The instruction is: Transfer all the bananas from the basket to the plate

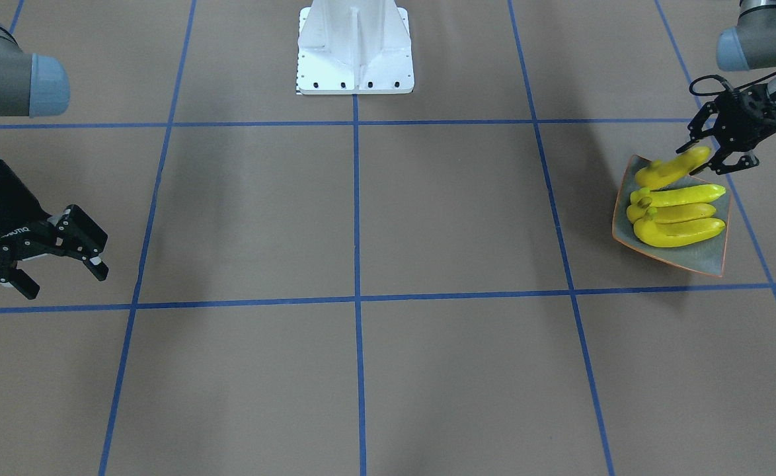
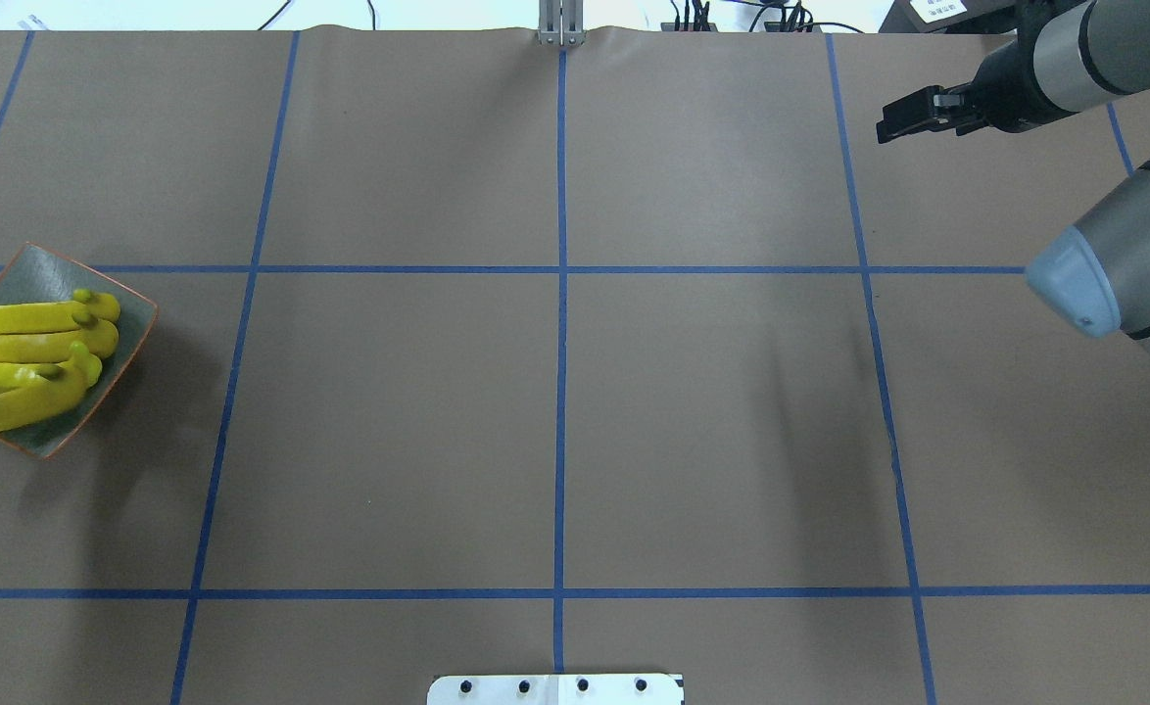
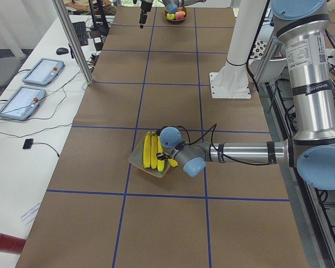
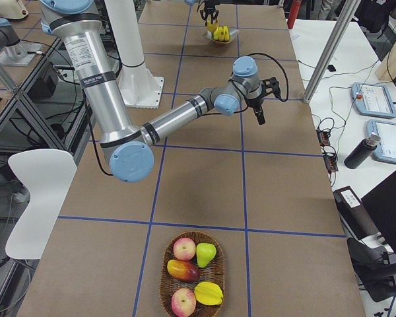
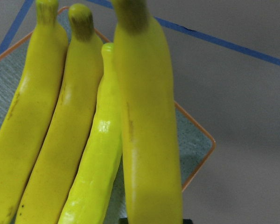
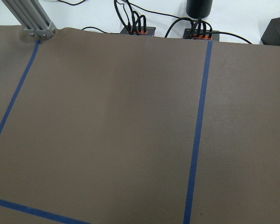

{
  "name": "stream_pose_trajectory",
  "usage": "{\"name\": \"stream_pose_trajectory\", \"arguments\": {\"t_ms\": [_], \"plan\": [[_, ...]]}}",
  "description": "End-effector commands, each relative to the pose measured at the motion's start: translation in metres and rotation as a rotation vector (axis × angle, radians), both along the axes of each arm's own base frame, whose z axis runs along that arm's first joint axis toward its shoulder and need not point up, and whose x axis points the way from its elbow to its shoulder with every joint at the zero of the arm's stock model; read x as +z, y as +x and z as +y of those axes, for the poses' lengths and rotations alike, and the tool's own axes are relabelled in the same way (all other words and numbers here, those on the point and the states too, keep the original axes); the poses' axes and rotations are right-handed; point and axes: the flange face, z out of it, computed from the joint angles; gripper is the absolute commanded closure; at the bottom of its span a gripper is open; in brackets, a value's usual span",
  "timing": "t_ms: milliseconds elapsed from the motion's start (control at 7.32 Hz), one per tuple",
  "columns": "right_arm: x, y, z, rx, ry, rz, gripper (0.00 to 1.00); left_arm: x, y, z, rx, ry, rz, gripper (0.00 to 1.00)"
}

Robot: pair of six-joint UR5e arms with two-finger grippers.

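Three yellow bananas (image 1: 679, 213) lie side by side on the grey-green plate (image 1: 705, 258) with its orange rim, at the table's left end. A fourth banana (image 1: 669, 170) leans tilted over the plate's near side, stem end down on the dish, and my left gripper (image 1: 697, 158) is opening on its raised end. The left wrist view shows this banana (image 5: 149, 140) lying alongside the others. My right gripper (image 1: 51, 254) hangs open and empty above bare table on the right side. At the far right end stands the wicker basket (image 4: 162, 271), holding apples, a pear and a star fruit, with no bananas in it.
The white robot base (image 1: 355, 46) stands at the middle of the table's near edge. Blue tape lines divide the brown table top into squares. An aluminium post (image 3: 72, 42) and two tablets (image 3: 22, 100) stand along the operators' side.
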Motion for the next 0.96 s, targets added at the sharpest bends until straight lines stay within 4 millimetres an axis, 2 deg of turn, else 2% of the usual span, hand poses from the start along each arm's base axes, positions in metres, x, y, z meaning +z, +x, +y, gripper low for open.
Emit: {"name": "stream_pose_trajectory", "arguments": {"t_ms": [0,137,273,410,547,683,820], "plan": [[0.001,0.000,0.000,0.000,-0.002,0.001,0.00,0.000,0.003,-0.005,0.000,-0.001,0.000,0.15],[0.002,0.000,0.000,-0.001,-0.002,0.002,0.00,-0.005,0.007,-0.012,-0.014,-0.018,0.008,0.12],[0.004,0.000,0.000,-0.001,-0.005,0.005,0.00,-0.023,0.014,-0.026,-0.043,-0.051,0.034,0.08],[0.007,0.000,0.000,-0.004,-0.010,0.009,0.00,-0.036,0.018,-0.036,-0.103,-0.136,0.048,0.02],[0.009,0.001,0.000,-0.006,-0.011,0.012,0.00,-0.046,0.010,-0.049,-0.226,-0.285,0.064,0.01],[0.011,0.003,0.000,-0.015,-0.016,0.007,0.00,-0.059,-0.015,-0.071,-0.345,-0.370,0.094,0.01],[0.013,0.009,0.001,-0.029,-0.030,-0.008,0.00,-0.061,-0.046,-0.084,-0.463,-0.480,0.103,0.01]]}}
